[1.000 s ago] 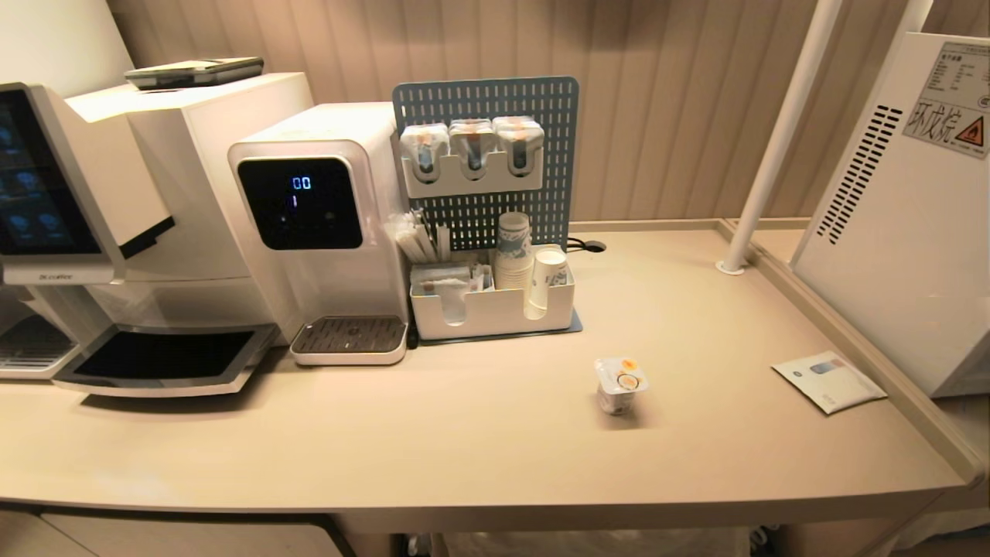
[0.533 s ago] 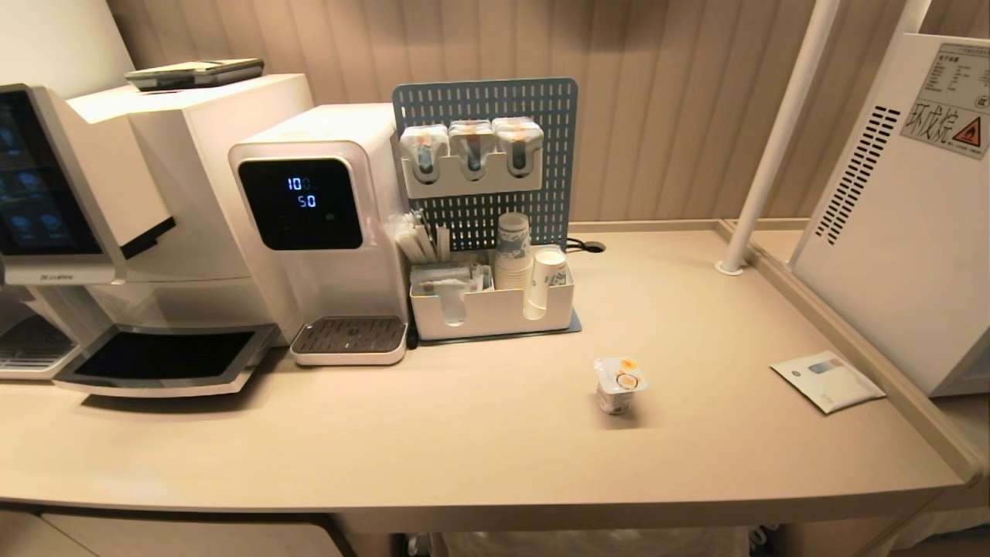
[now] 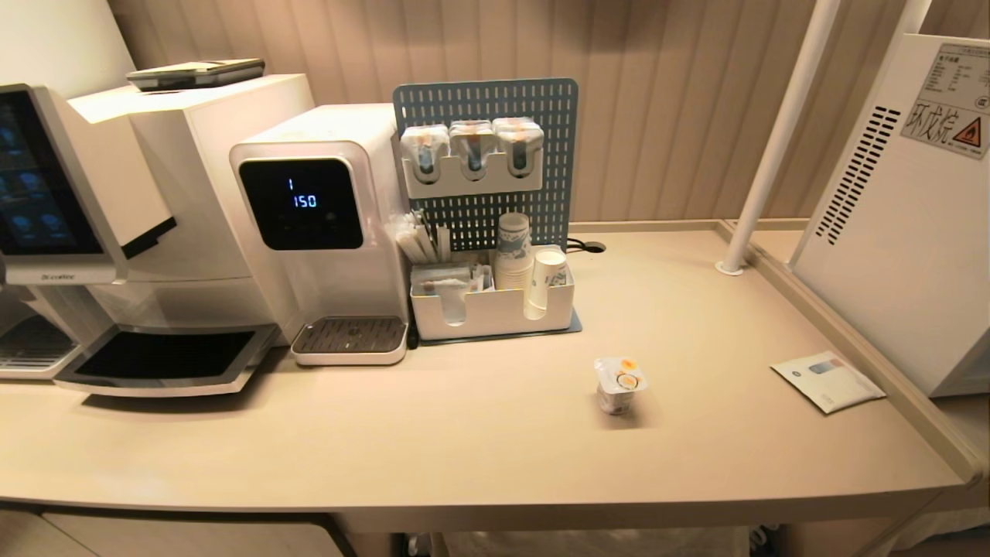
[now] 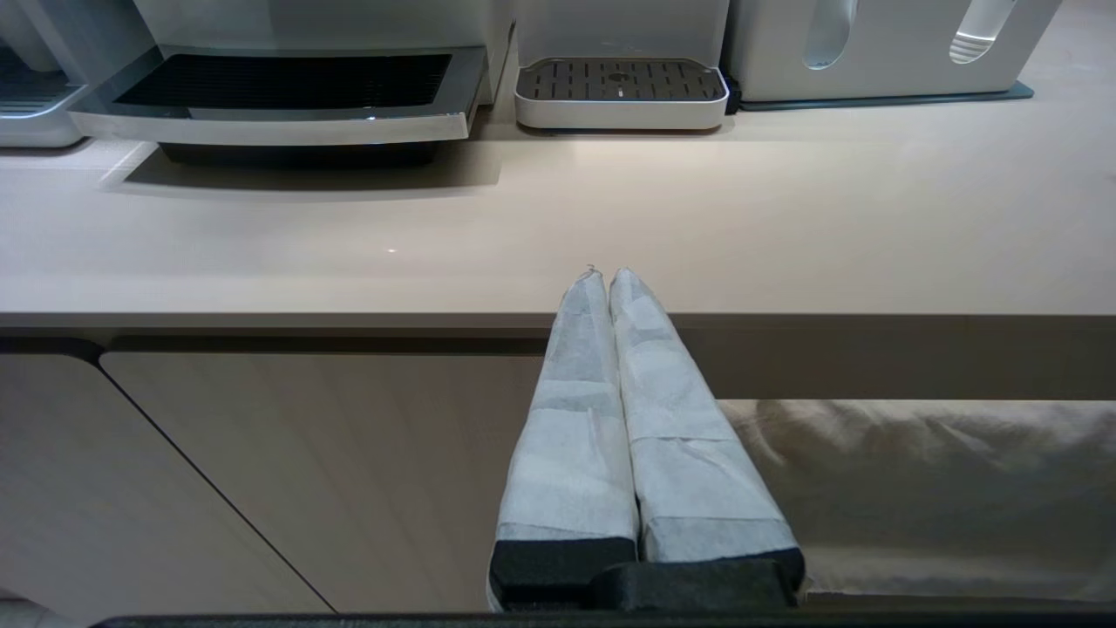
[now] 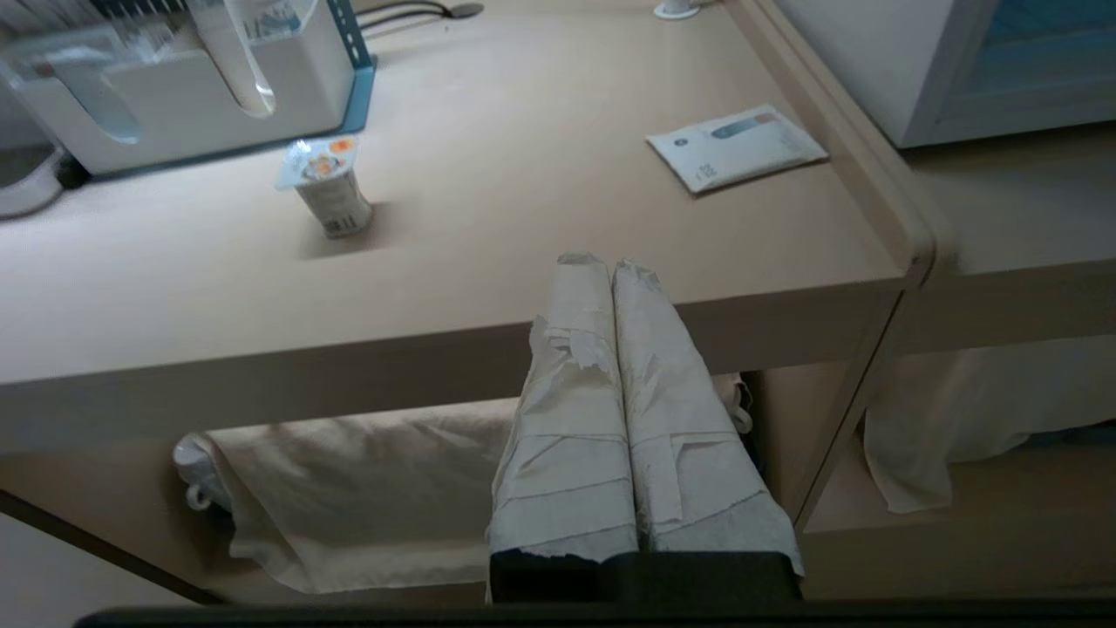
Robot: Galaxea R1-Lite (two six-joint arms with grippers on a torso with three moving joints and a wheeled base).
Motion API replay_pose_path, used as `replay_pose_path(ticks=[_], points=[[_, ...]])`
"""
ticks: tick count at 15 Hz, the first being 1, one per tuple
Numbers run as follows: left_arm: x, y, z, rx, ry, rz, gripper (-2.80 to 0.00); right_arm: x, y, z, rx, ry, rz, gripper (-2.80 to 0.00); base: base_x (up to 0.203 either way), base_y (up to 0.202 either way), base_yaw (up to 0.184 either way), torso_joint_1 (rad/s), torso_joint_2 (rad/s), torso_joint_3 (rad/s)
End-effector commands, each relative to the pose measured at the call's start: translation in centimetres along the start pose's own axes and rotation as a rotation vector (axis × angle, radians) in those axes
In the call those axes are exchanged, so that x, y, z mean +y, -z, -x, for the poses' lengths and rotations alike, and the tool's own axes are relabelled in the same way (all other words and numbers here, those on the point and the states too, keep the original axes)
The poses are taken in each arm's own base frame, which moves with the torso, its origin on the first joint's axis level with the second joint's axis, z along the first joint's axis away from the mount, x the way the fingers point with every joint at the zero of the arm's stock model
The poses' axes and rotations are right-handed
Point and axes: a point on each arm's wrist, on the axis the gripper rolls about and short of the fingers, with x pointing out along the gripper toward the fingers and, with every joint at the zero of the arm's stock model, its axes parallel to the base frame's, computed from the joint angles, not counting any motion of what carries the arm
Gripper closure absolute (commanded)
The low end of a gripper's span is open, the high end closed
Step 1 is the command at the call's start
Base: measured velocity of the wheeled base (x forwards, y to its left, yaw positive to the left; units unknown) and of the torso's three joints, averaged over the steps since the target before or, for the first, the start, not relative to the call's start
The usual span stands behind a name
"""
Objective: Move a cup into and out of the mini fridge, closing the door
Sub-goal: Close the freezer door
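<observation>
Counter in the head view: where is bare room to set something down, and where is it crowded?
Bare: the wide front strip of the counter left of the cup, the stretch between the cup and the leaflet, and the patch behind them toward the pole. Crowded: the back left, with the coffee machine, water dispenser and cup organizer.

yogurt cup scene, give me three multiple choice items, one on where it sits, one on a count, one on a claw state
1. Where is the yogurt cup?
A. on the countertop, in front of the white organizer
B. inside the mini fridge
C. on the drip tray

2. How many sealed cups hang in the pegboard holder?
A. one
B. three
C. five

3. How is the right claw?
A. open wide
B. shut on the cup
C. shut and empty

Answers: 1 A, it stands alone on the bare top. 2 B, three sit side by side. 3 C, its wrapped fingers touch below the counter edge.
</observation>
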Motion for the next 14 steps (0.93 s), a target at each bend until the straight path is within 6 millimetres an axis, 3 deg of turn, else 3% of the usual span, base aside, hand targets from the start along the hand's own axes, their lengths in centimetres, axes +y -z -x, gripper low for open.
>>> replay_pose_path(ticks=[1,2,4,6,14], points=[[0.0,0.0,0.0,0.002,-0.001,0.000,0.00,-0.2,4.3,-2.5,0.047,-0.008,0.022,0.00,0.000,0.000,0.000,0.000,0.00,0.000],[0.0,0.0,0.0,0.001,-0.001,0.000,0.00,-0.2,4.9,-2.7,0.055,-0.012,0.027,0.00,0.000,0.000,0.000,0.000,0.00,0.000],[0.0,0.0,0.0,0.001,-0.001,-0.001,0.00,-0.1,3.4,-2.4,-0.026,-0.026,0.031,0.00,0.000,0.000,0.000,0.000,0.00,0.000],[0.0,0.0,0.0,0.001,-0.001,-0.001,0.00,-0.1,3.2,-2.4,-0.026,-0.026,0.025,0.00,-0.036,0.000,0.000,-0.001,0.00,0.000],[0.0,0.0,0.0,0.001,-0.001,-0.001,0.00,-0.1,3.2,-2.4,-0.026,-0.025,0.025,0.00,-0.191,0.000,-0.002,0.002,0.00,0.003]])
